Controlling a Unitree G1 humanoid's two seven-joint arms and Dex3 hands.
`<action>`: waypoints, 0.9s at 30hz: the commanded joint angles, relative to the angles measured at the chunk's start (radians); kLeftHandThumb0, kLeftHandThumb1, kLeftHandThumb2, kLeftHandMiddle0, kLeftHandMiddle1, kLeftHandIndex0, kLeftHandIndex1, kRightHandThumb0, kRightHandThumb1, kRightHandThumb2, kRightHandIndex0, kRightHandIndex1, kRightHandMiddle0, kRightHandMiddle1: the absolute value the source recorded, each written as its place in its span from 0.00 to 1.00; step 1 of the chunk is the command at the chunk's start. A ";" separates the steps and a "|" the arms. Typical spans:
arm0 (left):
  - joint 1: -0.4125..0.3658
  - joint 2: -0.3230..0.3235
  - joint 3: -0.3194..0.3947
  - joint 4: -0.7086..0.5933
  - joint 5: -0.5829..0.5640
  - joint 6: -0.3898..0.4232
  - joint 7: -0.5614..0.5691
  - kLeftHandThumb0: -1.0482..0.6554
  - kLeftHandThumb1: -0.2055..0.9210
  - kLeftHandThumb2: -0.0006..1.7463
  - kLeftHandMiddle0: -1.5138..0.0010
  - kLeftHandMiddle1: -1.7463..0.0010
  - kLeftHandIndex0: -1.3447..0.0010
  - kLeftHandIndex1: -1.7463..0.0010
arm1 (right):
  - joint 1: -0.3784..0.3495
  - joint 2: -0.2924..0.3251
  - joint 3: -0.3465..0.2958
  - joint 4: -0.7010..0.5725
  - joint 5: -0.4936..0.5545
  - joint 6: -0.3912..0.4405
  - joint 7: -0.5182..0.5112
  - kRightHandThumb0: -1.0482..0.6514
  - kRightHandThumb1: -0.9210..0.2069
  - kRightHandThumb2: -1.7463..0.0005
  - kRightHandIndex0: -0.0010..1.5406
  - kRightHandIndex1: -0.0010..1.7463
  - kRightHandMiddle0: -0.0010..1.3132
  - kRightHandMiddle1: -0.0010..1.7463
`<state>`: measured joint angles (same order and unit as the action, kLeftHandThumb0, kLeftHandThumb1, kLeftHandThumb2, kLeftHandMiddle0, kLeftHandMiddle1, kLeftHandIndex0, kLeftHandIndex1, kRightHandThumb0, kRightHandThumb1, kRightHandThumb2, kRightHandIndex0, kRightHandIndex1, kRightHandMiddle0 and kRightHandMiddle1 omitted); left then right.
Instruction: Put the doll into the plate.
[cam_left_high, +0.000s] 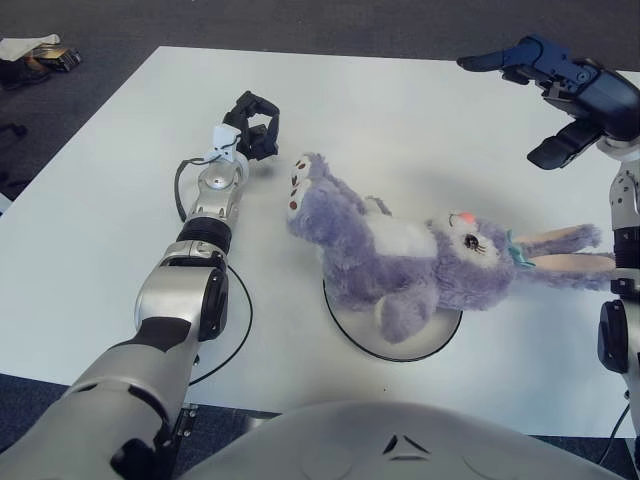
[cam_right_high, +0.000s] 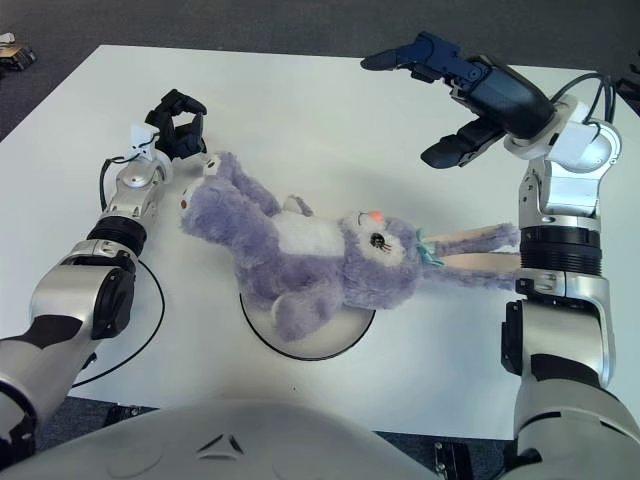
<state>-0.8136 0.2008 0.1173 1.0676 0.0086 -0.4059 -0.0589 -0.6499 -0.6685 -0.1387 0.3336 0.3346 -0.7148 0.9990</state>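
Note:
A purple plush bunny doll (cam_left_high: 400, 255) lies on its back across a white plate with a dark rim (cam_left_high: 395, 345). Its feet point toward the left hand and its long ears (cam_right_high: 480, 255) stretch right over the table. The plate shows only at the doll's near side. My right hand (cam_right_high: 455, 85) hovers in the air beyond the doll's ears, fingers spread, holding nothing. My left hand (cam_left_high: 255, 120) shows at the far left of the doll's feet, fingers curled on nothing.
A white table (cam_left_high: 400, 110) carries everything. A thin black cable loops from my left forearm. Dark floor surrounds the table, with small objects (cam_left_high: 40, 55) at the far left corner.

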 joint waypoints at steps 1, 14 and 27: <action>0.012 0.010 0.005 -0.001 -0.003 0.004 0.007 0.38 0.74 0.53 0.38 0.00 0.72 0.00 | -0.003 -0.001 -0.004 0.003 0.015 -0.008 0.005 0.08 0.00 0.73 0.13 0.11 0.00 0.36; 0.017 0.021 0.010 0.015 -0.002 -0.017 0.006 0.38 0.73 0.54 0.37 0.00 0.71 0.00 | -0.103 -0.083 -0.037 0.301 -0.407 0.211 -0.577 0.61 0.50 0.27 0.01 0.41 0.00 0.56; 0.018 0.033 0.034 0.022 -0.023 0.003 -0.006 0.38 0.72 0.55 0.38 0.00 0.71 0.00 | -0.158 -0.123 0.023 0.483 -0.549 0.167 -0.773 0.47 0.41 0.36 0.01 0.48 0.00 0.58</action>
<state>-0.8080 0.2260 0.1407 1.0834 0.0019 -0.4099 -0.0595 -0.7753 -0.7786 -0.1299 0.7923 -0.1889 -0.5235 0.2556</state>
